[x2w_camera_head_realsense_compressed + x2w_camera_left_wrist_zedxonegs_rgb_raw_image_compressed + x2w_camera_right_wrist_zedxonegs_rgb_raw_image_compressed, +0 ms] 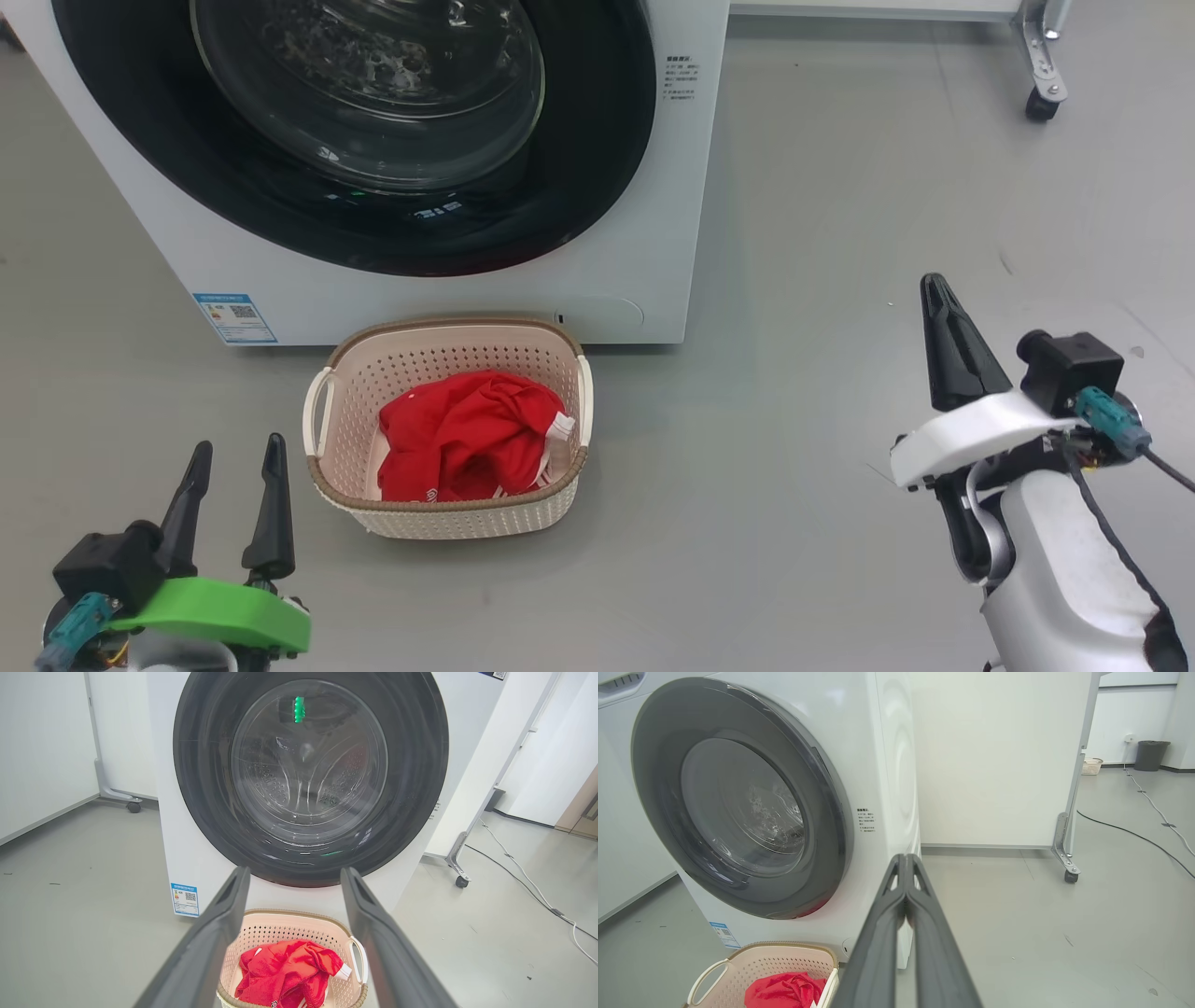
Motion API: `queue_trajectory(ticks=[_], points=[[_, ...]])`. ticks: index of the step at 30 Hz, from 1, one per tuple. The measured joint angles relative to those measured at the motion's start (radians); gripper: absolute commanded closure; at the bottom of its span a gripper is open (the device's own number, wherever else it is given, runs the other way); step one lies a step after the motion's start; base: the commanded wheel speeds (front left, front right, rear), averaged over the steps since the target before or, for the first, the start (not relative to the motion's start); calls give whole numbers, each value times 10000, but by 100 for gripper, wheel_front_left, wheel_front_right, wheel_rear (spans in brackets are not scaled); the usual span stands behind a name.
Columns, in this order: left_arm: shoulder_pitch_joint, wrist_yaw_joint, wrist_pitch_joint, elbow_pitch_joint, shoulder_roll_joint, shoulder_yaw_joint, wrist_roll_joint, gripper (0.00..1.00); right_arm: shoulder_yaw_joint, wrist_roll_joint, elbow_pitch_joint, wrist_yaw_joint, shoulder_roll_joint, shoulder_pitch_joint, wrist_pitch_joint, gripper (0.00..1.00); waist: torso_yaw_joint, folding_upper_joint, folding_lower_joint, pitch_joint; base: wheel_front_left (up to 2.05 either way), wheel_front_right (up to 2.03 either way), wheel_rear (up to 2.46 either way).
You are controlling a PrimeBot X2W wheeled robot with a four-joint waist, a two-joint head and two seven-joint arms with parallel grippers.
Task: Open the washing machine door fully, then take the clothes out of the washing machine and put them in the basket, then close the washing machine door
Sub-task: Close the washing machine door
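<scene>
The white washing machine [644, 233] stands ahead with its round black-rimmed door [373, 140] flat against its front, the glass bowl bulging at the centre. On the floor before it sits the cream basket [448, 518], holding the red clothes [467, 434]. My left gripper [236, 453] hovers open and empty just left of the basket. Off to the right, well clear of both, my right gripper [934, 285] is shut on nothing. In the left wrist view the door [310, 779] and basket [261, 933] lie between the open fingers [219, 933].
A wheeled frame's caster [1038, 103] stands at the far right behind the machine. A cable [1134, 833] runs across the floor beside a white partition [994, 756]. Grey floor spreads to the right of the basket.
</scene>
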Motion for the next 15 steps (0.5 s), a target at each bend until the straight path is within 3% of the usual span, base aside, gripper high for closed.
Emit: queue_trajectory(ticks=[1,2,3,15], points=[[44,0,0,-17,0,2,8,0,-48,4,-46,-50,25,153,0,75,-44,0,0,-45,0,0,0],[101,0,0,-31,0,10,46,0,-100,15,-102,-88,52,314,0,17,-87,0,0,-87,0,0,0],[193,0,0,-42,2,23,77,0,-194,58,-173,-86,100,617,0,0,-170,0,0,-162,0,0,0],[536,0,0,-209,-71,163,326,0,-314,73,-748,-136,226,1740,2,0,-432,0,0,-432,0,0,0]])
